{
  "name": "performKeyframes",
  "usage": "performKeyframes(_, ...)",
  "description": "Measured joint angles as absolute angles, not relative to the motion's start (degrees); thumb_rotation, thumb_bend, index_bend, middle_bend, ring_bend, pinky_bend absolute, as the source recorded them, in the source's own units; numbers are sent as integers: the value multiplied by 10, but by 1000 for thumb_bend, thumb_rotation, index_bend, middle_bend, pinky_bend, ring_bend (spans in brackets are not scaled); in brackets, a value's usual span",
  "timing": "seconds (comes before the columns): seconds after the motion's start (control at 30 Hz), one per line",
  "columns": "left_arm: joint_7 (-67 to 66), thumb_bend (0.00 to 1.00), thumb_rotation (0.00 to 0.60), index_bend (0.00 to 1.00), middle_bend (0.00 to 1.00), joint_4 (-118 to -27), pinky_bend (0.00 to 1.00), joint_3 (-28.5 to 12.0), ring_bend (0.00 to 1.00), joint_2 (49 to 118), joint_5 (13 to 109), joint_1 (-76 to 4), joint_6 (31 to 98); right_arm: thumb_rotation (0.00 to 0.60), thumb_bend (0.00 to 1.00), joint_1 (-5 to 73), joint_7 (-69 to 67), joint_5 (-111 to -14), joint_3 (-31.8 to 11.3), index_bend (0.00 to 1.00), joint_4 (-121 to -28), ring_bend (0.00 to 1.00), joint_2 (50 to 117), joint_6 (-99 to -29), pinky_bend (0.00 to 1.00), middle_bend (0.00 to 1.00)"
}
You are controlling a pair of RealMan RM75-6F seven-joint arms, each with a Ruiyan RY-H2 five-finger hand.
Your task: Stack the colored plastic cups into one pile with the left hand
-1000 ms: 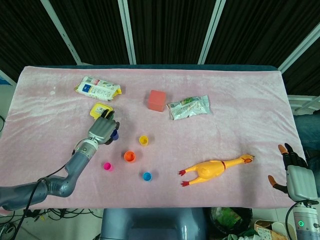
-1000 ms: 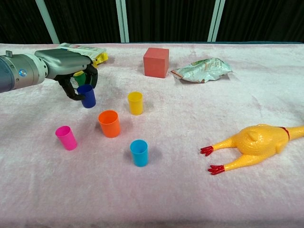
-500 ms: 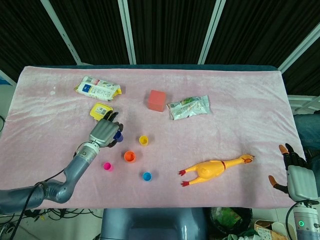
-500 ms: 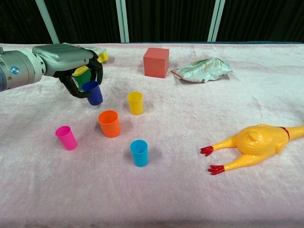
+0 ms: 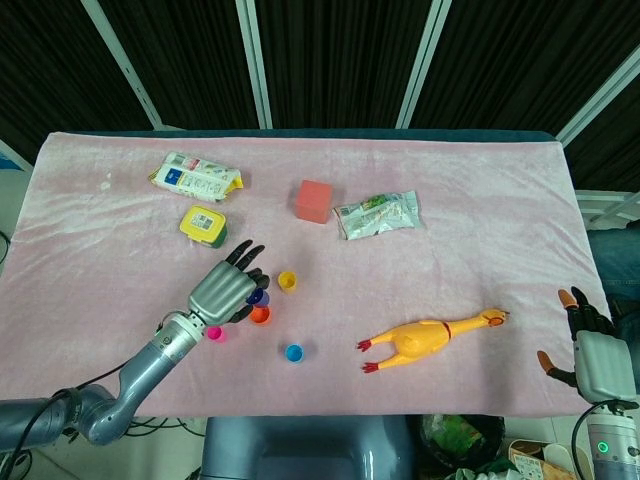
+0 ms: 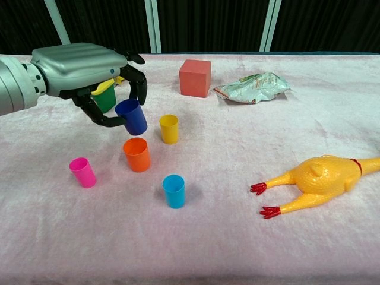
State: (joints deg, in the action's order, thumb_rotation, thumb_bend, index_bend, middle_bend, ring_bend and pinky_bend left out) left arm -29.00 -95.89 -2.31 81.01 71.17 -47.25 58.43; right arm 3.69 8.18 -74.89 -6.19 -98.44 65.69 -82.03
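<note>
My left hand [image 6: 86,68] [image 5: 225,291] holds a dark blue cup [image 6: 132,116] [image 5: 256,297] in the air, tilted, just above and behind the orange cup [image 6: 137,154] [image 5: 261,315]. A yellow cup [image 6: 169,129] [image 5: 287,281] stands to the right of them. The pink cup [image 6: 82,172] [image 5: 214,333] stands at the left and the light blue cup [image 6: 174,190] [image 5: 293,352] nearest the front. My right hand [image 5: 590,345] hangs off the table's right front corner, fingers apart, holding nothing.
A yellow rubber chicken [image 6: 317,178] lies at the front right. A red block [image 6: 195,78] and a silver snack bag [image 6: 252,87] sit at the back. A green-and-yellow tub [image 5: 205,223] and a snack packet [image 5: 196,177] lie back left on the pink cloth [image 6: 237,237].
My left hand has lifted the dark blue cup off the cloth and carried it forward and right, until it hangs over the orange cup. The right hand has stayed still.
</note>
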Motion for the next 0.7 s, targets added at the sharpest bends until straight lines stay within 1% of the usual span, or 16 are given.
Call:
performKeyframes(0.47, -288, 328, 600, 404, 433, -965, 1, -18, 34, 809, 711, -474, 553, 600, 187, 38, 82, -747, -63, 0, -984, 112, 657, -819, 165, 19)
performKeyframes(0.7, -310, 323, 600, 393, 421, -946, 0, -17, 34, 823, 696, -477, 542, 600, 188, 37, 80, -747, -63, 0, -985, 112, 656, -820, 165, 19)
